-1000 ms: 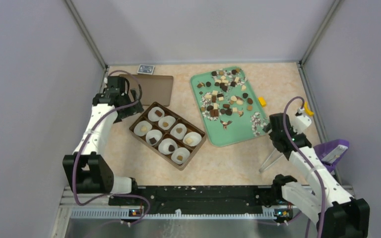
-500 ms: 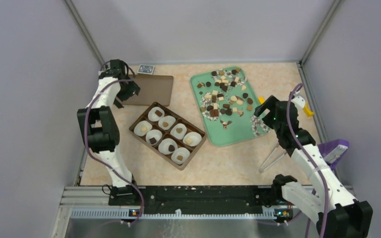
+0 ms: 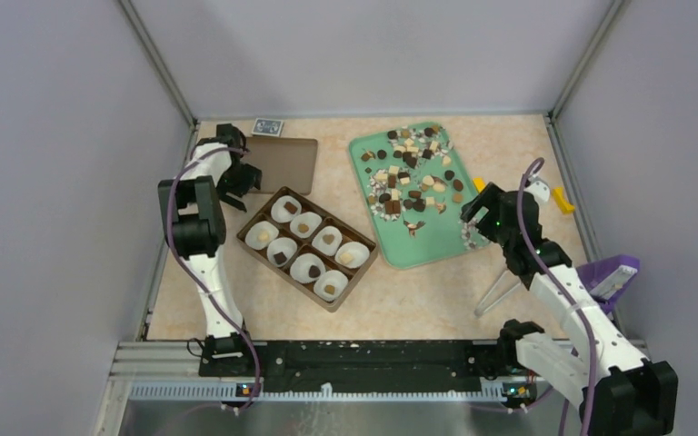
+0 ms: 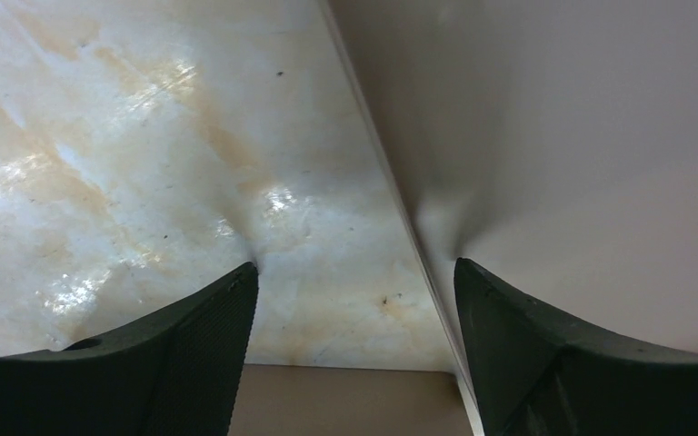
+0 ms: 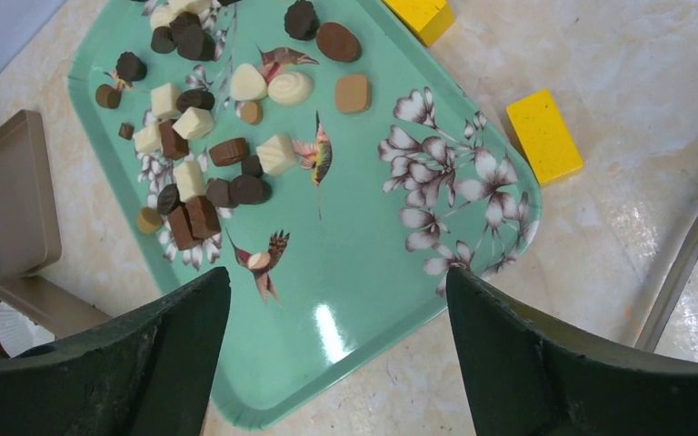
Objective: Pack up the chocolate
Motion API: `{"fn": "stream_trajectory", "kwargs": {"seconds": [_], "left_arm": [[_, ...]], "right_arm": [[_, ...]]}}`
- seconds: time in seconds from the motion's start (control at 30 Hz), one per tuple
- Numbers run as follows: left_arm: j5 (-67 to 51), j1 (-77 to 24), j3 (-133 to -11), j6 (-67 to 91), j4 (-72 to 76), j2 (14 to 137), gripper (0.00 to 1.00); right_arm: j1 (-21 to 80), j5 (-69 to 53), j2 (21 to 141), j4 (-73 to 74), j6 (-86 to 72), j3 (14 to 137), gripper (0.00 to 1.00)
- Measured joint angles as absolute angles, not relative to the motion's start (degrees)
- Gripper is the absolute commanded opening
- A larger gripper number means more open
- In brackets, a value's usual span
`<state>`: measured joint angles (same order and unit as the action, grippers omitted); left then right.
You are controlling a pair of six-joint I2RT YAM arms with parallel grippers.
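Jaws wide, empty: left gripper (image 4: 354, 268), right gripper (image 5: 336, 272). The chocolate (image 5: 228, 151) seems light, brittle; pinch one piece across its sides.

Grey walls (image 3: 354, 54), marbled beige tabletop (image 3: 418, 291)

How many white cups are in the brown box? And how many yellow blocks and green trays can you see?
white paper cups: 8
yellow blocks: 2
green tray: 1
Total: 11
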<state>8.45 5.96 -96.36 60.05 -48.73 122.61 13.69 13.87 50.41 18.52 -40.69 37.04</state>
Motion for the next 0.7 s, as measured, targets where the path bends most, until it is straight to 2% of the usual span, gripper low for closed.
{"fn": "stream_trajectory", "kwargs": {"seconds": [0.2, 0.33, 0.5, 0.7], "left_arm": [[10.57, 5.96, -99.98, 64.64, -52.21, 125.21, 0.67], [11.88, 5.96, -104.25, 66.43, -55.59, 127.85, 0.53], [12.16, 5.74, -104.55, 68.01, -55.66, 128.03, 0.33], [12.97, 4.69, -104.36, 68.38, -53.17, 127.98, 0.03]], "right_arm": [[13.69, 12.91, 52.77, 17.98, -41.21, 36.71, 0.82], [13.69, 12.58, 52.58, 16.71, -41.74, 35.97, 0.81], [13.69, 12.62, 52.53, 16.4, -42.0, 35.97, 0.79], [13.69, 12.38, 51.68, 15.62, -42.52, 35.99, 0.78]]}}
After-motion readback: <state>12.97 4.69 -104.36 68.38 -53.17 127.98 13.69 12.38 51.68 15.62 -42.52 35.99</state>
